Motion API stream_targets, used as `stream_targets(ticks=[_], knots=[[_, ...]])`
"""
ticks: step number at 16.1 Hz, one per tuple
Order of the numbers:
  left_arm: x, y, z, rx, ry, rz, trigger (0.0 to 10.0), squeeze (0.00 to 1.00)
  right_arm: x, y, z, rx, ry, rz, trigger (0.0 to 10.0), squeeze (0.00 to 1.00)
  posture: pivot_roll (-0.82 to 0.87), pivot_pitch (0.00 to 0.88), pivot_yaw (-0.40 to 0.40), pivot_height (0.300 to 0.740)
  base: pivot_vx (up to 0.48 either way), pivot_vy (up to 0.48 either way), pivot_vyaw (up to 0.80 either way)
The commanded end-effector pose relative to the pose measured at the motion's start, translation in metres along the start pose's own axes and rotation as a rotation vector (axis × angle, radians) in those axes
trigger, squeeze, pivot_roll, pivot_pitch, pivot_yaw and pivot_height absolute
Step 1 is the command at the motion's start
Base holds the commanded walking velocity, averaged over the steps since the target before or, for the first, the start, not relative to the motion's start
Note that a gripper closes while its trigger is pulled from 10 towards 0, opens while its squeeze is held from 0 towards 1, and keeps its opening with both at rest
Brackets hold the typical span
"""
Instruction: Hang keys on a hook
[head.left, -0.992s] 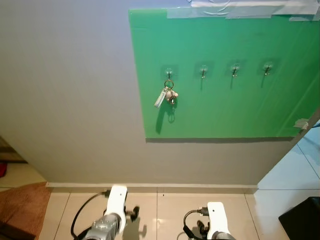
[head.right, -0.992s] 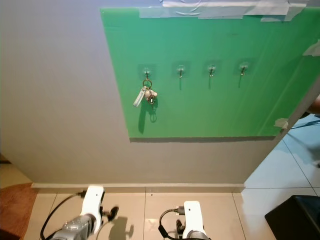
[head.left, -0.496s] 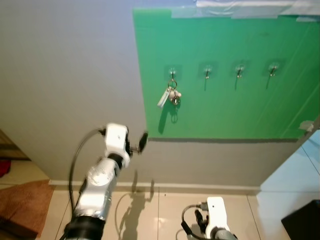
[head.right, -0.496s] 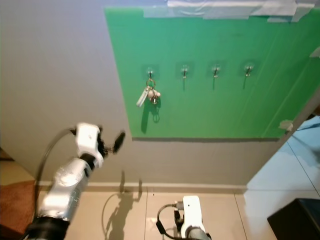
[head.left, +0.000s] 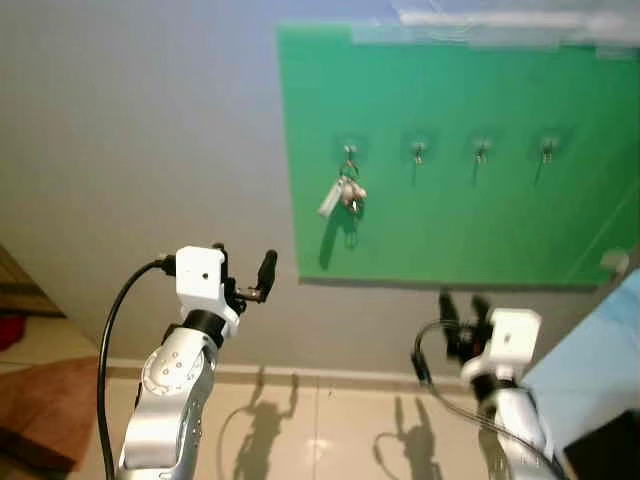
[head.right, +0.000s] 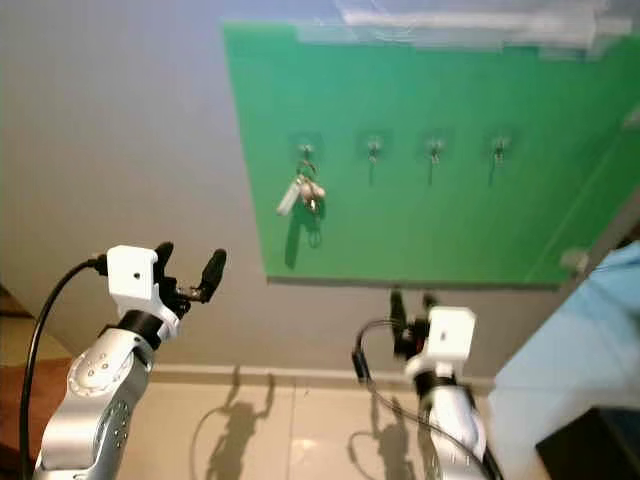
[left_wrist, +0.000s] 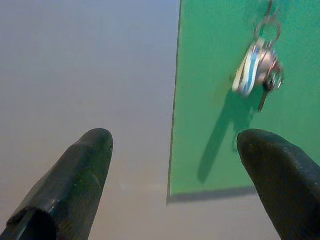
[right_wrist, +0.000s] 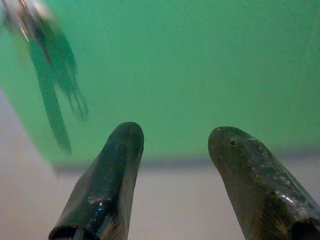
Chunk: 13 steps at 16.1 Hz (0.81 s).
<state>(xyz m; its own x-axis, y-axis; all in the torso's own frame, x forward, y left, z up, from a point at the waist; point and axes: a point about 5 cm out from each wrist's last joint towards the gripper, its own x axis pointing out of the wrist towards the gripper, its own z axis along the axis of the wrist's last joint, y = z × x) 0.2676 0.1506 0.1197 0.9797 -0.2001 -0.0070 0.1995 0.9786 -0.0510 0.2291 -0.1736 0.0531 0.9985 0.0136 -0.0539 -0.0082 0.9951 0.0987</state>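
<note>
Both tools raised since earlier — left tool (head.left: 243, 277), right tool (head.left: 459, 305), spread, empty, keys (head.left: 343, 192) hooked.

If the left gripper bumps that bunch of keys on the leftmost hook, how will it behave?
The bunch of silver keys with a pale fob hangs by a ring from the small leftmost hook on the green board, so it will probably swing. Its loose pieces likely splay and jingle. A push upward might lift the ring off.
</note>
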Motion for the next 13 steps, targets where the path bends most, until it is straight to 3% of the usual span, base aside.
stream_targets(ticks=[1, 7, 13], knots=[[0.003, -0.001, -0.003, -0.015, 0.027, 0.012, 10.0, 0.00, 0.008, 0.003, 0.017, 0.011, -0.043, 0.012, 10.0, 0.00, -0.06, 0.000, 0.042, 0.740, 0.000, 0.000, 0.00], [0.010, -0.006, -0.002, 0.035, 0.064, 0.010, 10.0, 0.00, 0.019, 0.015, 0.021, 0.044, 0.029, 0.053, 10.0, 0.00, -0.05, 0.000, 0.046, 0.740, 0.000, 0.000, 0.00], [0.014, -0.010, -0.002, 0.026, 0.074, -0.015, 10.0, 0.00, 0.032, 0.018, 0.016, 0.064, 0.107, 0.085, 10.0, 0.00, -0.04, 0.000, 0.044, 0.740, 0.000, 0.437, 0.00]])
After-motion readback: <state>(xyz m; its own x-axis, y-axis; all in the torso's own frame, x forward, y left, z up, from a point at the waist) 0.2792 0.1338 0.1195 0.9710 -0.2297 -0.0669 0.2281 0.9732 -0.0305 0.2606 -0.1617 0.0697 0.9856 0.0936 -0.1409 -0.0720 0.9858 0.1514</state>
